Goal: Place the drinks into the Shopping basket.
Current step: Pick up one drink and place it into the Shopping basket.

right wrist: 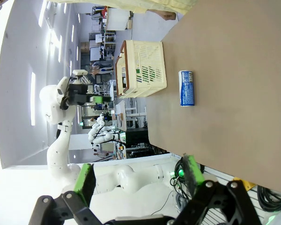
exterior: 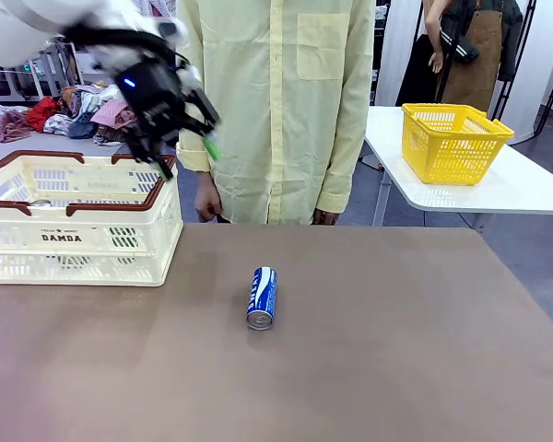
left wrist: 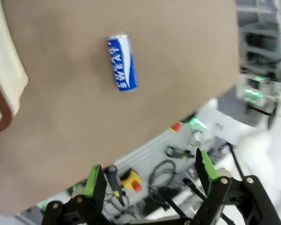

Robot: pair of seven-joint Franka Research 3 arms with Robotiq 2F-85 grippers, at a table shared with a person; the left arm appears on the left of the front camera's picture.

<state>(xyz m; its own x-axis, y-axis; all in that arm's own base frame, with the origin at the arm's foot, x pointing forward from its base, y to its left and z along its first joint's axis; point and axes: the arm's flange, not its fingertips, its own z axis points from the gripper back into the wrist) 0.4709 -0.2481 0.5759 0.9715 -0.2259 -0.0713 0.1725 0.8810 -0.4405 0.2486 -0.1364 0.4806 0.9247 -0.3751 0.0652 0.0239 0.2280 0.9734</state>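
Now, from the front, one blue can point(exterior: 262, 297) with white letters lies on its side near the middle of the brown table point(exterior: 396, 350), its silver end toward the camera. The cream basket point(exterior: 78, 219) with dark brown handles stands at the left part of the table, well apart from the can, and something silver shows low inside it, but I cannot tell what it is. The left hand point(exterior: 180, 138) hangs in the air above the right rim of the basket, blurred, with its fingers spread and nothing between them. A person in a pale yellow shirt point(exterior: 276, 101) stands at the far side, and a yellow basket point(exterior: 453, 141) is on another table behind. From the left wrist, the left hand point(left wrist: 150, 180) is released and empty, the can point(left wrist: 122, 62) lies on the table beyond it, and the basket corner point(left wrist: 4, 89) is at the picture's left edge. From the right wrist, the right hand point(right wrist: 138, 180) is also spread wide and holds nothing; farther off are the can point(right wrist: 186, 88) and the basket point(right wrist: 143, 69).
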